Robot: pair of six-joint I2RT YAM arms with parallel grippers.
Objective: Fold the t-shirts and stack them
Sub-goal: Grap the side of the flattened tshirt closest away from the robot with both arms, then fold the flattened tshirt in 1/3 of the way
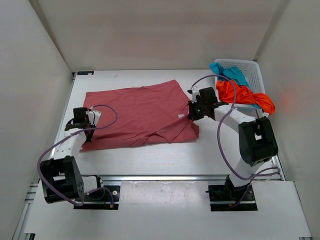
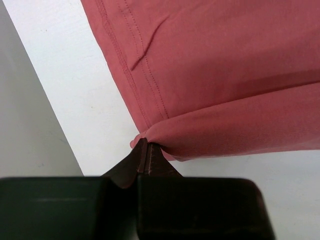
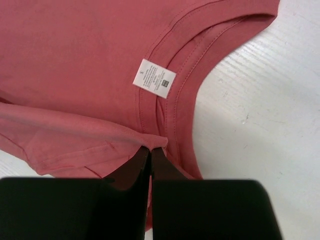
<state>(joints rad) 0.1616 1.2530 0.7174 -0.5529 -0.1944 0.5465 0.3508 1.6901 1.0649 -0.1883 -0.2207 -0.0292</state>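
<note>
Rose-pink t-shirt [image 1: 140,112] lies spread mid-way across the worktop [image 1: 165,160]; left gripper [image 2: 146,150] pinches its doubled hem near the left edge; right gripper [image 3: 150,154] pinches cloth beside the collar [image 3: 185,75]; first fold seems underway; next, both must open and let go of the cloth.

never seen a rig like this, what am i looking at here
Two robot arms stand at the near edge of a table. The wide picture looks down from above and behind them; each close-up comes from a camera on one wrist. A rose-pink t-shirt lies spread out. The left end effector is shut on its folded side edge, the right end effector on the edge beside the neck label. An orange t-shirt and a teal t-shirt are bunched in a basket.
</note>
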